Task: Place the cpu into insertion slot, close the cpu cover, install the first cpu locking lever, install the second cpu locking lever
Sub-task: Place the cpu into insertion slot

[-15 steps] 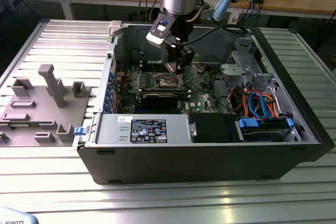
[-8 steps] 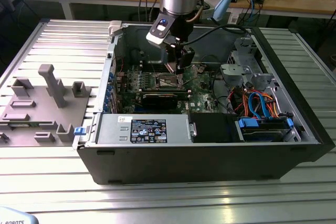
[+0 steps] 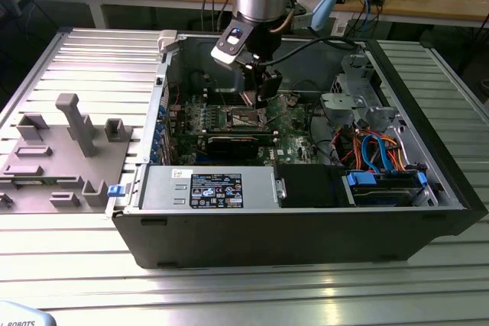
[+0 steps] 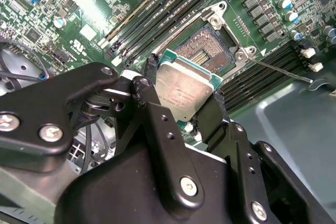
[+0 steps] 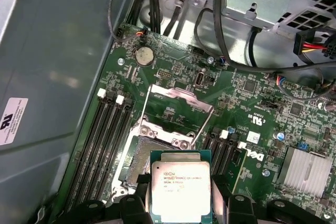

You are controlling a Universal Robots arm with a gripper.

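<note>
In both wrist views my gripper (image 4: 184,95) (image 5: 181,203) is shut on the cpu (image 4: 185,90) (image 5: 180,187), a flat square chip with a silvery top and a green edge. One black finger (image 4: 151,80) presses on each side of it. The chip hangs tilted just above the insertion slot (image 4: 202,51) (image 5: 137,156), a dark socket with a metal rim, and covers part of it. The cpu cover (image 5: 183,100), a thin metal frame, lies swung open beyond the socket. A thin wire lever (image 4: 278,70) sticks out from a socket corner. In the exterior view the gripper (image 3: 262,101) reaches down into the open case.
Long memory slots (image 5: 105,140) flank the socket on the green motherboard (image 3: 290,139). A grey drive cage (image 3: 355,89) and bundled cables (image 3: 378,150) lie toward the exterior view's right. A power supply (image 3: 206,188) lines the near case wall. A finned heat sink (image 5: 307,169) stands nearby.
</note>
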